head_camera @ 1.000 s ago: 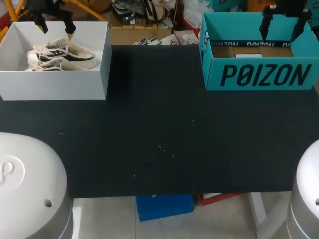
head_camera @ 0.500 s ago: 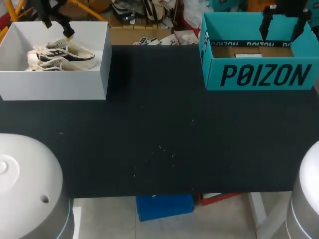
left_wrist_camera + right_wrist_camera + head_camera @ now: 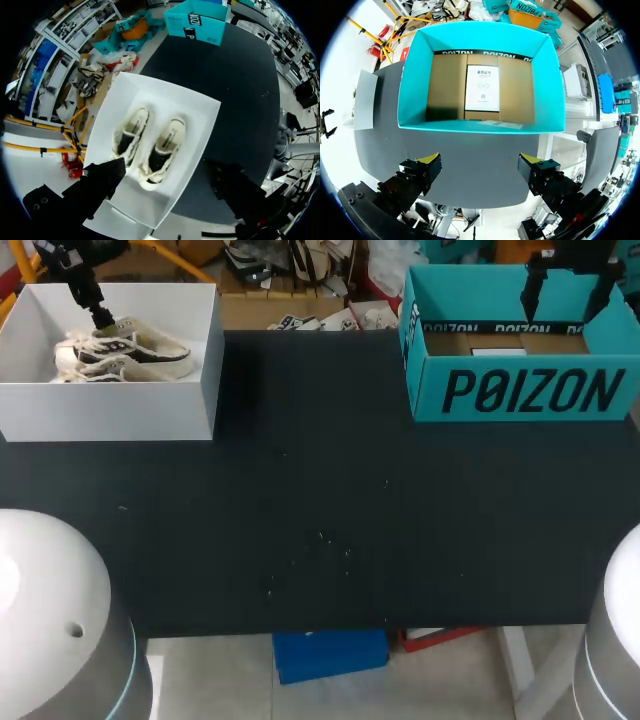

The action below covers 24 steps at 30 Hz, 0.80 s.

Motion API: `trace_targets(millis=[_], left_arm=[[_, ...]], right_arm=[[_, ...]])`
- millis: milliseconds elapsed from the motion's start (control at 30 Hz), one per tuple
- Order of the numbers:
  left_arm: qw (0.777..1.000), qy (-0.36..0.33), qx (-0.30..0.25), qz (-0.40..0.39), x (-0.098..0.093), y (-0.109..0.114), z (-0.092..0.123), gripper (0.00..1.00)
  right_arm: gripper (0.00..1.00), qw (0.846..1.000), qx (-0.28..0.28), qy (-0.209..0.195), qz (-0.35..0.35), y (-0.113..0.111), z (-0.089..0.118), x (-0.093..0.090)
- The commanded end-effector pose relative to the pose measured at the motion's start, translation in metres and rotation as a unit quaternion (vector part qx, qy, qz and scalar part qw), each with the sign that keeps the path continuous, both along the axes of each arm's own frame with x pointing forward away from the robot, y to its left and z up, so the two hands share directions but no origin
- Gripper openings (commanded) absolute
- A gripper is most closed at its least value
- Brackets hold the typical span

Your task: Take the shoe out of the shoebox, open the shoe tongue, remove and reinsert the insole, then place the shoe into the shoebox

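White shoebox wall partly hides shoes.

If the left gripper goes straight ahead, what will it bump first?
Probably the shoes in the white box, right ahead of the left gripper, though depth is hard to judge.

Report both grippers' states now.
Left gripper: open, holding nothing, above the white box.
Right gripper: open, holding nothing, above the teal box.

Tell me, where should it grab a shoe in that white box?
Probably by the shoe collar, pinched inside and out, coming from straight above: it sits sole-down, opening up, close beside its twin, and the box walls block the sides.
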<state>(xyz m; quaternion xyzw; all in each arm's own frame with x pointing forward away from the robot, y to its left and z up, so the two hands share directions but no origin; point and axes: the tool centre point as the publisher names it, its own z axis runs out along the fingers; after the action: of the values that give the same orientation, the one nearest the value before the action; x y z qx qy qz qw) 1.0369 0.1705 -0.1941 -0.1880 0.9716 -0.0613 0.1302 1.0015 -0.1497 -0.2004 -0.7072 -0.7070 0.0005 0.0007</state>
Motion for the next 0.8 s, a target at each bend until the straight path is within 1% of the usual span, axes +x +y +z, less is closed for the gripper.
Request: trace_targets(millis=[33, 200, 300, 333, 400, 433, 467, 500, 533, 600, 667, 733, 767, 800], left_arm=[[0.995, -0.009, 0.008, -0.097, -0.001, 0.003, -0.002, 1.00], [0.995, -0.009, 0.008, -0.097, -0.001, 0.003, -0.002, 1.00], [0.991, 0.008, 0.035, -0.127, -0.001, 0.005, -0.012, 1.00], [0.992, 0.013, 0.035, -0.124, 0.001, 0.007, -0.014, 1.00], [0.990, 0.020, 0.057, -0.128, 0.007, 0.014, -0.019, 1.00], [0.990, 0.019, 0.058, -0.126, 0.009, 0.016, -0.020, 1.00], [0.990, 0.020, 0.059, -0.124, 0.012, 0.018, -0.023, 0.96], [0.990, 0.018, 0.064, -0.121, 0.015, 0.021, -0.025, 0.89], [0.991, 0.019, 0.063, -0.119, 0.018, 0.022, -0.027, 0.90], [0.992, 0.022, 0.062, -0.112, 0.023, 0.025, -0.031, 0.87], [0.992, 0.022, 0.062, -0.110, 0.028, 0.026, -0.036, 0.76], [0.992, 0.025, 0.061, -0.107, 0.031, 0.027, -0.042, 0.76], [0.992, 0.024, 0.065, -0.107, 0.032, 0.026, -0.045, 0.73], [0.991, 0.021, 0.071, -0.111, 0.033, 0.026, -0.050, 0.73]], right_arm=[[1.00, 1.000, 0.000, 0.000, 0.000, 0.000, 0.000, 0.000], [1.00, 1.000, 0.000, 0.000, 0.000, 0.000, 0.000, 0.000], [1.00, 1.000, 0.000, 0.000, 0.000, 0.000, 0.000, 0.000], [1.00, 1.000, 0.000, 0.000, 0.000, 0.000, 0.000, 0.000], [1.00, 1.000, 0.000, 0.000, 0.000, 0.000, 0.000, 0.000], [1.00, 1.000, 0.000, 0.000, 0.000, 0.000, 0.000, 0.000], [1.00, 1.000, 0.000, 0.000, 0.000, 0.000, 0.000, 0.000], [1.00, 1.000, 0.000, 0.000, 0.000, 0.000, 0.000, 0.000], [1.00, 1.000, 0.000, 0.000, 0.000, 0.000, 0.000, 0.000], [1.00, 1.000, 0.000, 0.000, 0.000, 0.000, 0.000, 0.000], [1.00, 1.000, 0.000, 0.000, 0.000, 0.000, 0.000, 0.000], [1.00, 1.000, 0.000, 0.000, 0.000, 0.000, 0.000, 0.000], [1.00, 1.000, 0.000, 0.000, 0.000, 0.000, 0.000, 0.000], [1.00, 1.000, 0.000, 0.000, 0.000, 0.000, 0.000, 0.000]])
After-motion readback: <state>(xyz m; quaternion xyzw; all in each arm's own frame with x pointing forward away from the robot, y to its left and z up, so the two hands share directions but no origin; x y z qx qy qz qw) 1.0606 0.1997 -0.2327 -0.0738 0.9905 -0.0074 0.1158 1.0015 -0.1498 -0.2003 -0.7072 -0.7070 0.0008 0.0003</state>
